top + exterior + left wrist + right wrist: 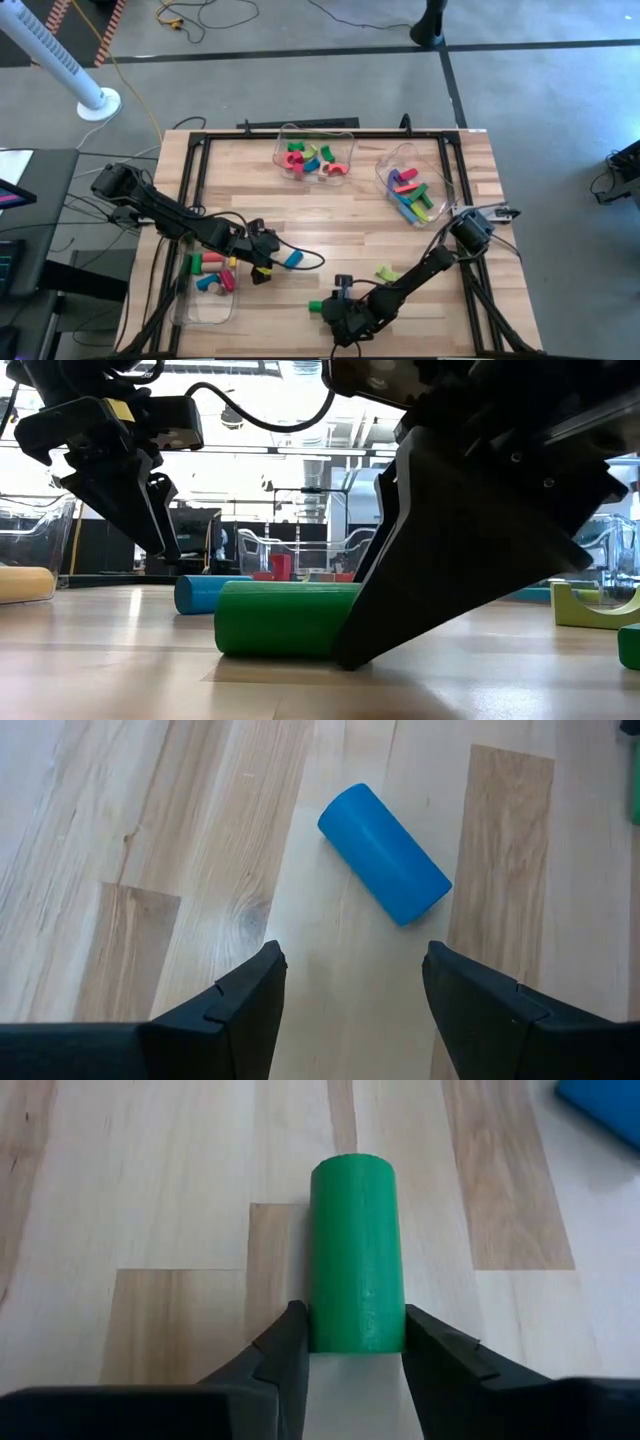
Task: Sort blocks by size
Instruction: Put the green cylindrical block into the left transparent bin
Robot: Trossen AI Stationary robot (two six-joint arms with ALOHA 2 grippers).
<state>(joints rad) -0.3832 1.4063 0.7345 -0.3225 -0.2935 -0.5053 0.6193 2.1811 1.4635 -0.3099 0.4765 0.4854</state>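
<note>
Clamping my right gripper (355,1345) on the green cylinder (354,1250), lying on the table (300,215) near its front edge. Left gripper (350,1005) open above the blue cylinder (385,853).

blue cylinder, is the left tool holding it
No, the blue cylinder lies alone on the table, beyond the open left tool.

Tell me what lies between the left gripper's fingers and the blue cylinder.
Nothing: in the left wrist view, only bare wood of the table separates the open left gripper from the blue cylinder, which lies on its side just ahead of the fingertips.
</note>
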